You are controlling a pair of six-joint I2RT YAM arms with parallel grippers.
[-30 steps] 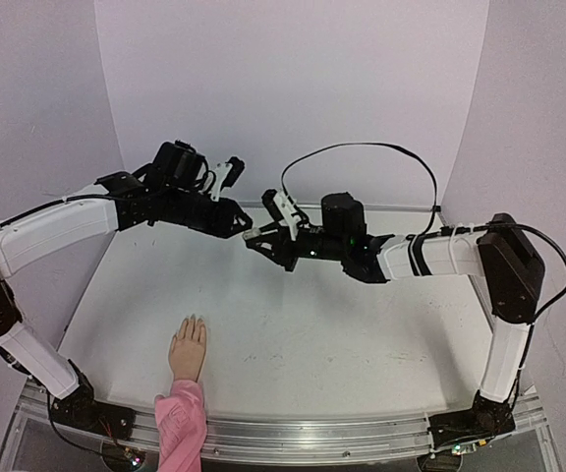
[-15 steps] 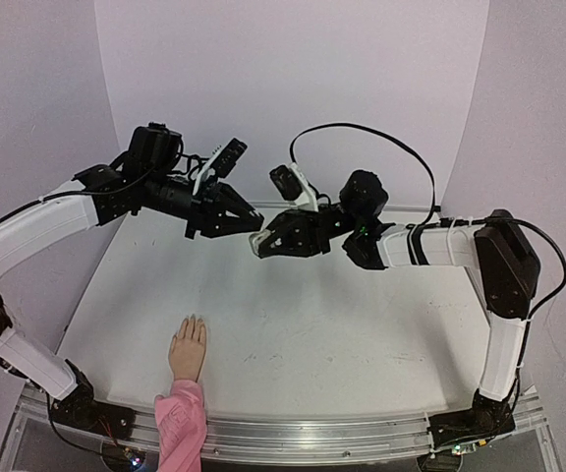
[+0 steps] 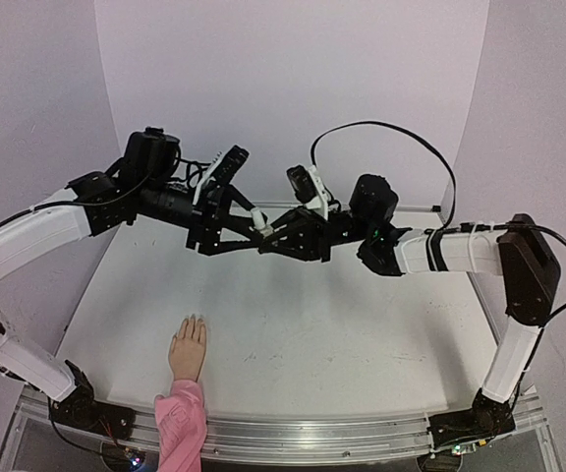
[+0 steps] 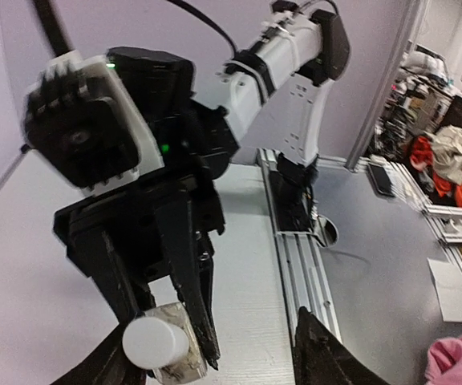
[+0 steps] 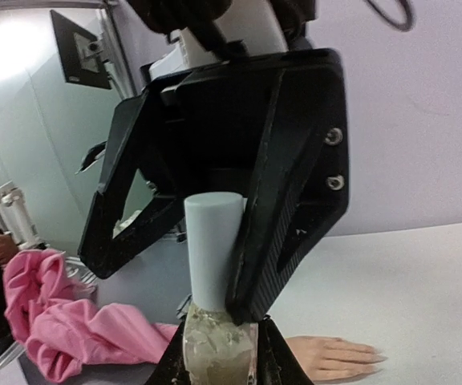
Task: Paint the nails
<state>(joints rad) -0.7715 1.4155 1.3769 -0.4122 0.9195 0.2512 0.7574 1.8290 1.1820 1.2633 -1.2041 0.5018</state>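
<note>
Left claw [image 5: 167,282] hangs open, black fingers straddling the pale cylindrical cap [image 5: 212,247] of a small paint-smeared bottle [image 5: 215,350], which the right claw [image 4: 175,330] clamps firmly in mid-air. We read this as bracing the bottle for uncapping. Well apart, near the white table [image 3: 362,334] edge, the flesh-coloured mannequin hand [image 3: 187,352] lies flat, its nails [image 3: 195,321] unpainted.

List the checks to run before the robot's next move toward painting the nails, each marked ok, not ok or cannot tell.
1. The bottle is clamped in the right gripper: ok.
2. The left gripper is open, straddling the cap: ok.
3. The cap is off: not ok.
4. The mannequin hand lies flat on the table: ok.
5. The nails are unpainted: cannot tell, too small.
</note>
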